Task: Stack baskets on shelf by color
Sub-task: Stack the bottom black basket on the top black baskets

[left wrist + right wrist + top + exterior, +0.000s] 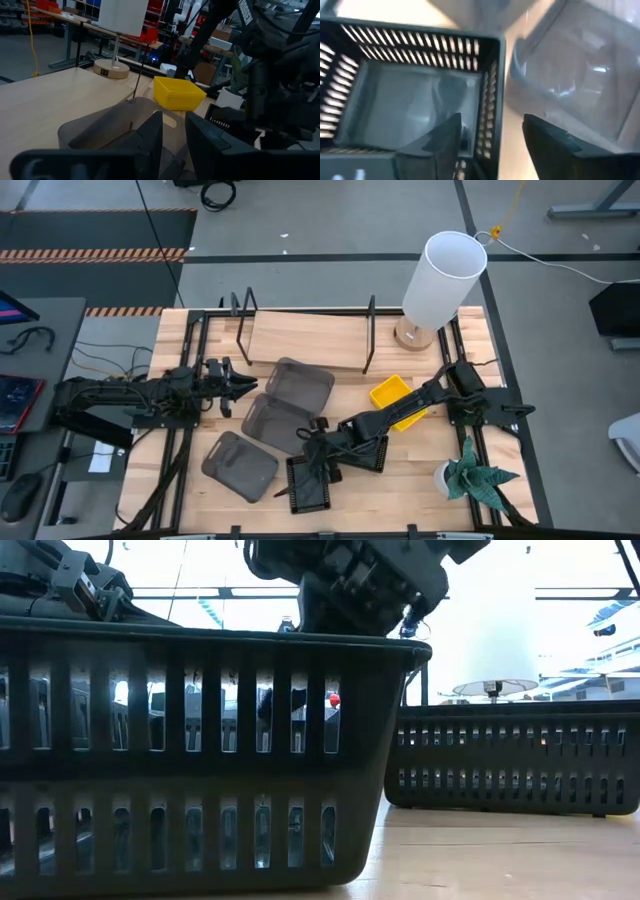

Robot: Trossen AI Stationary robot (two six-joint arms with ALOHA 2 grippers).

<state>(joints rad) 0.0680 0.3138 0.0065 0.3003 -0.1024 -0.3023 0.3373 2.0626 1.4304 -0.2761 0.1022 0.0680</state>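
In the high view three grey baskets (300, 383) (275, 423) (240, 465) lie flat in a diagonal row on the table. Two black mesh baskets (312, 483) (365, 450) sit near them, and a yellow basket (398, 400) lies by the right arm. The shelf (305, 340) stands at the far side with nothing on its board. My right gripper (318, 448) (491, 120) is open above the black basket (420, 95), one finger over its inside and one outside its wall. My left gripper (245, 388) (174, 117), open by a narrow gap, points at a grey basket (115, 120). My right gripper comes from above, pointing down, with its fingers on either side of the black basket's side wall (490, 85) near a corner. I cannot tell whether either finger touches it. The basket rests flat on the table.
A tall white cylinder lamp (440, 280) stands at the shelf's right end. A small green plant (470, 475) in a pot sits at the near right. In the low view the black baskets (200, 760) (510, 755) fill the foreground.
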